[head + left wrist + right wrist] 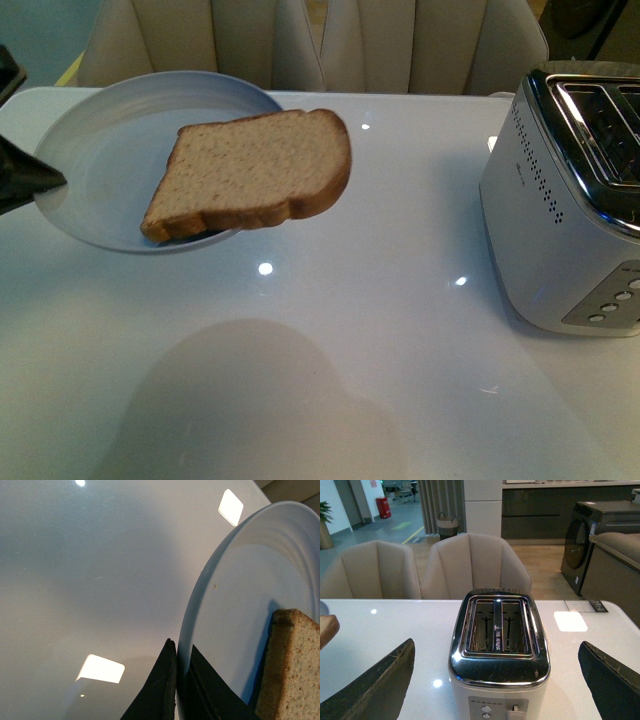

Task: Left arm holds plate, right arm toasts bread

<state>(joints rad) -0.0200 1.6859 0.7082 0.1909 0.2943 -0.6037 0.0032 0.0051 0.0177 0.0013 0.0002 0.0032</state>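
1. Your left gripper (180,677) was clamped on the rim of the plate (235,595), one jaw on each face, and held it tilted.
2. The bread (250,172) lay on the plate, across from that gripper, with its rounded end overhanging the rim toward the toaster (570,200).
3. Your right gripper (495,675) was spread wide and empty, facing the toaster, well apart from the bread.

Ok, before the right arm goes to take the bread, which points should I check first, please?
1. Left gripper shut on plate rim: ok.
2. Bread lying fully inside plate: not ok, one end overhangs the rim.
3. Right gripper open, holding nothing: ok.
4. Toaster slots empty: ok.
5. Toaster lever up: cannot tell.
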